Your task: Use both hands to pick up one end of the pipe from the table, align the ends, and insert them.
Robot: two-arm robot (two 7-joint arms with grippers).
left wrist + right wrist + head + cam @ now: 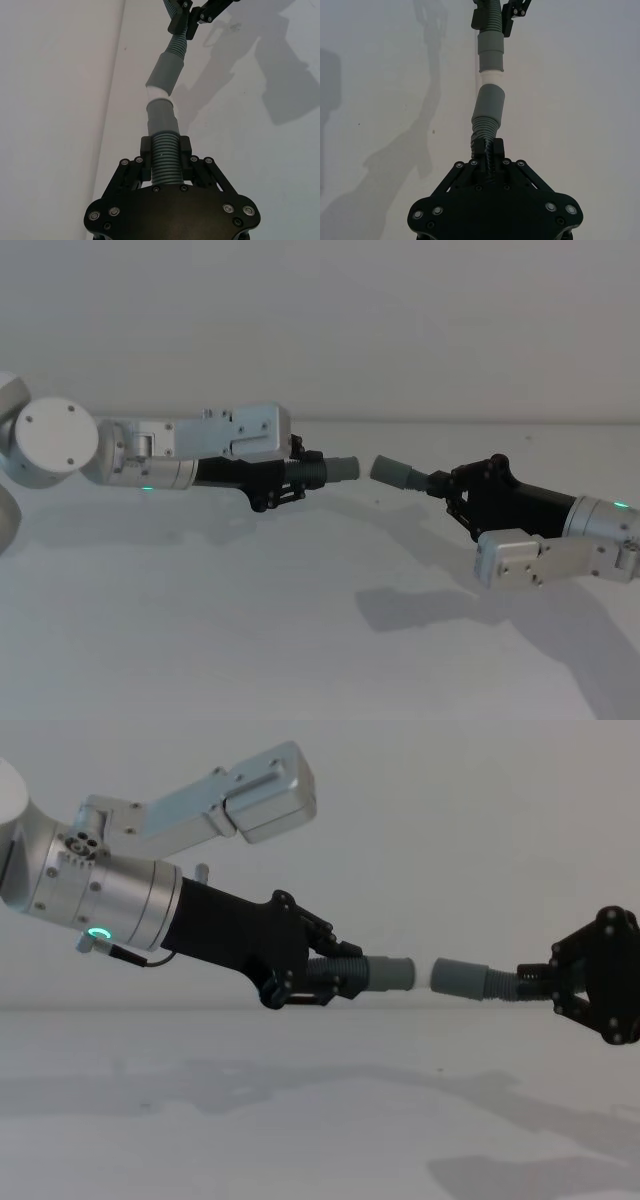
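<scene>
Spanning the white table (200, 640), the pipe (345, 972) is held aloft: left gripper (292, 478) and right gripper (452, 486) are clamped on its ribbing. Its ends (345, 469) are apart, seemingly slightly misaligned; axes should be levelled before insertion.

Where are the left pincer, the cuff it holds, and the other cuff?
left pincer (318, 982), chest view, between its fingertips, on the ribbed hose.
left cuff end (390, 973), chest view, middle of the smooth sleeve.
right cuff end (458, 976), chest view, middle of the smooth sleeve.
</scene>
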